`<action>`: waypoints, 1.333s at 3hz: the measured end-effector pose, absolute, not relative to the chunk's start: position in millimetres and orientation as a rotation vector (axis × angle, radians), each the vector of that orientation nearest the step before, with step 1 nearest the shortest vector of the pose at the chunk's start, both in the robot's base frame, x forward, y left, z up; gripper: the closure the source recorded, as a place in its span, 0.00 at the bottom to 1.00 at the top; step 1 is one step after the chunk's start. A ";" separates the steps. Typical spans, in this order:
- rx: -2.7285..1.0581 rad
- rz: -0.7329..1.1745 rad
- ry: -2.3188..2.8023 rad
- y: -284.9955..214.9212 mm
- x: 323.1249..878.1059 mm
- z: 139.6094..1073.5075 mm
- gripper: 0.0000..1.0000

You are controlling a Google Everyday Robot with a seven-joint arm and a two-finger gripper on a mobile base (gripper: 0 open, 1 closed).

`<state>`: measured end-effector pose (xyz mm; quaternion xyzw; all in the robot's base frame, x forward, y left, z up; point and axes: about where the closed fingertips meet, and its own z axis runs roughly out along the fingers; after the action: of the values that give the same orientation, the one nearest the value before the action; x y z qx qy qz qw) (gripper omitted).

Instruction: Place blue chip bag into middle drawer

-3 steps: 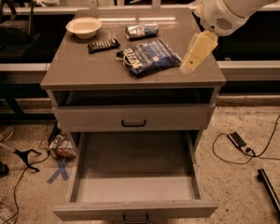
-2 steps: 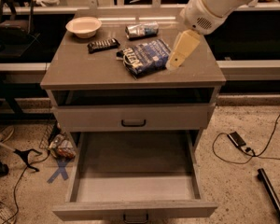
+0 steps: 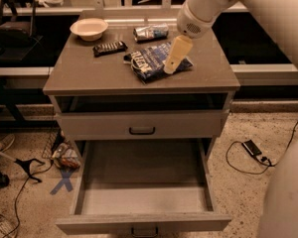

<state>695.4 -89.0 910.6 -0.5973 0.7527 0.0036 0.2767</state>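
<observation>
The blue chip bag (image 3: 146,63), dark-blue foil with white lettering, lies flat on the grey cabinet top (image 3: 84,76), right of centre. My gripper (image 3: 174,58) hangs from the white arm at the upper right, pointing down. It is over the bag's right half, well above its surface. The middle drawer (image 3: 144,222), the cabinet's lowest and largest, is pulled fully open towards the camera. Its pale grey inside holds nothing, and a small dark handle shows on its front.
On the cabinet top stand a white bowl (image 3: 89,28) at the back left, a silver-blue can (image 3: 150,32) lying behind the bag, and a black candy bar (image 3: 109,47) left of the bag. The shallower drawer (image 3: 141,125) above is closed. Cables, snack packets (image 3: 64,155) and a blue tape cross (image 3: 63,182) lie on the floor.
My gripper has moved left from beyond the bag's right edge to over the bag's right half. The bag, the other items and the drawers have not moved.
</observation>
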 end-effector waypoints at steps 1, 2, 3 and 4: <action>-1.616 -0.011 2.050 -85.9 715.2 893.4 0.00; -1.609 -0.026 2.083 -86.4 728.0 877.4 0.00; -1.615 -0.040 2.116 -86.6 737.3 858.9 0.00; -1.625 -0.035 2.128 -84.0 740.3 849.0 0.00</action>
<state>740.3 -84.0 849.0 -0.5906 0.7734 -0.0128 0.2301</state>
